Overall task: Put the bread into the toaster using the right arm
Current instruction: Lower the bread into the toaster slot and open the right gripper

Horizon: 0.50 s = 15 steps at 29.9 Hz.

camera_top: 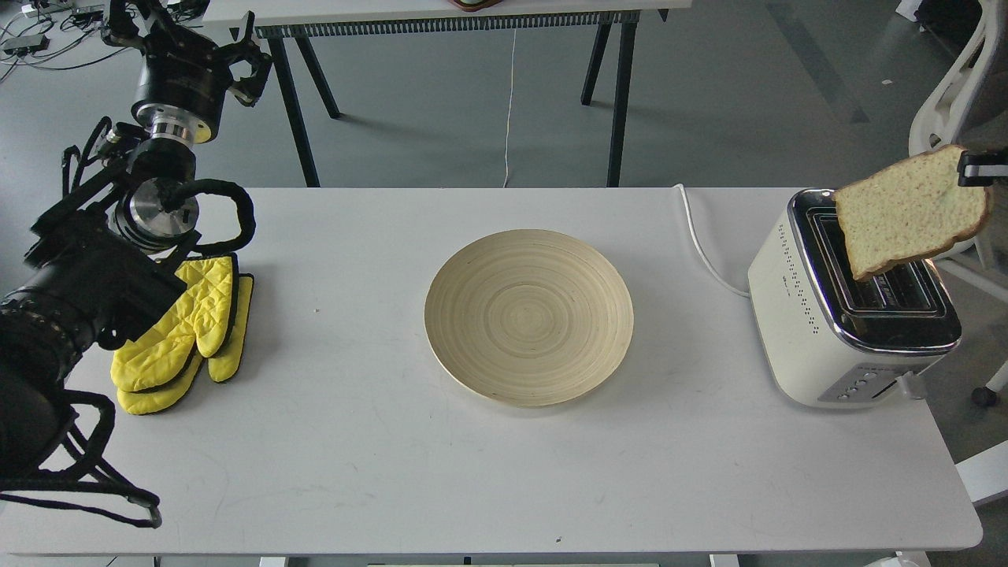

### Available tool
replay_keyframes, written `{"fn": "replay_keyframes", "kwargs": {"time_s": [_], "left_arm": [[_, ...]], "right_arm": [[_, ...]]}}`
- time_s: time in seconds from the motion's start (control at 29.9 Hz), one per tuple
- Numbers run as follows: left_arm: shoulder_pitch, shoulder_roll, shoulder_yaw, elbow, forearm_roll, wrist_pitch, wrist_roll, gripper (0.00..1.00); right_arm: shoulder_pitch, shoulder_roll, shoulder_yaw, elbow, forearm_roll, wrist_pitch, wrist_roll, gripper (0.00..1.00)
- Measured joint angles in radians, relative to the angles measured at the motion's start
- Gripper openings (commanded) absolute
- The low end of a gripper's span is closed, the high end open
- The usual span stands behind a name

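Bread [906, 213] over toaster [835, 331], tilted.
You see a pale speckled slice, brown crust; right gripper [976, 168] pinches its corner; left gripper [228, 55] open and empty.

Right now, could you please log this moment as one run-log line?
phase: bread held tilted above toaster slots, not inserted | right tool: pinching bread's edge | left tool: raised, idle | plate: bare

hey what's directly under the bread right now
The bread hangs tilted over the toaster, held at its upper right corner by the right gripper. Below it are the black slots; its lower edge covers part of them, and their insides are too dark to see.
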Motion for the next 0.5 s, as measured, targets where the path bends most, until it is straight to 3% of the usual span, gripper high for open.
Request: {"fn": "replay_keyframes", "kwargs": {"time_s": [0.5], "left_arm": [[0.000, 0.000, -0.001, 0.000, 0.002, 0.000, -0.001, 1.00]], "right_arm": [[-0.052, 0.002, 0.000, -0.001, 0.001, -0.015, -0.001, 0.01]]}}
